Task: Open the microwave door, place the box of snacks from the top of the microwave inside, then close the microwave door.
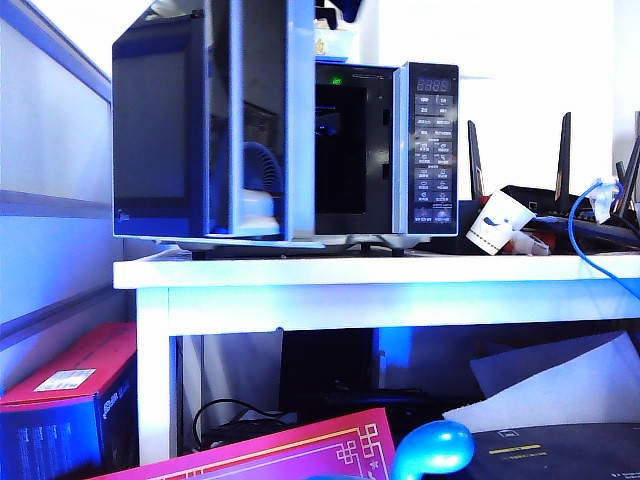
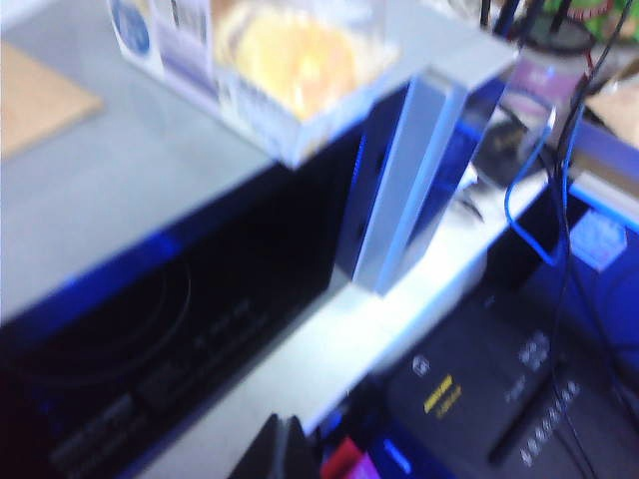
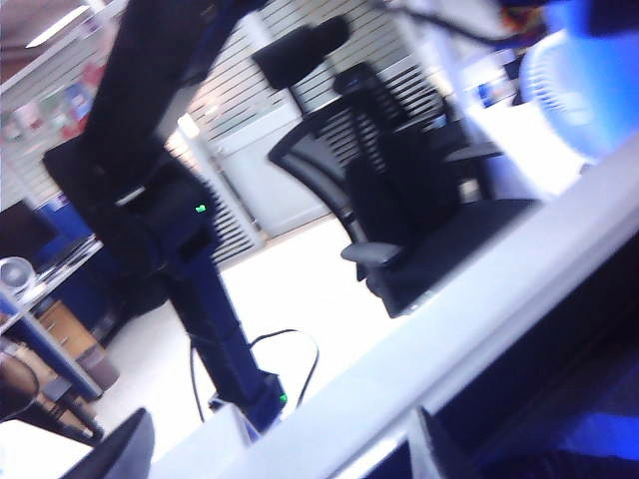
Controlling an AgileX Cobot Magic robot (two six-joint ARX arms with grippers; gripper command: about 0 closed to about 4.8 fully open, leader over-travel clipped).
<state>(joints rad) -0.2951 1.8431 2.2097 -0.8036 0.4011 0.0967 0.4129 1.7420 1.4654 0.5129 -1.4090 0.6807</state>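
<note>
Microwave on the white table, microwave door swung partly open to the left, dark cavity exposed. Button panel with its display on the right side.

Box of snacks sits on top of the microwave, at the front edge above the cavity; pale see-through box, yellow contents, printed label on one side. In the exterior view only a sliver of it shows above the oven top. Nothing is gripping it.

Left gripper: only dark finger tips at the frame edge in the left wrist view, blurred. It hangs in front of the microwave, above the open cavity, touching nothing visible. The jaws are shut.

Right gripper: two dark fingers at the frame edge in the right wrist view, spread wide with a clear gap, the pale edge of the microwave door between them. It sits at that pale, blurred edge; the room behind shows an office chair and a dark stand.

A tipped white paper cup lies on the table right of the microwave, with a blue cable nearby.
</note>
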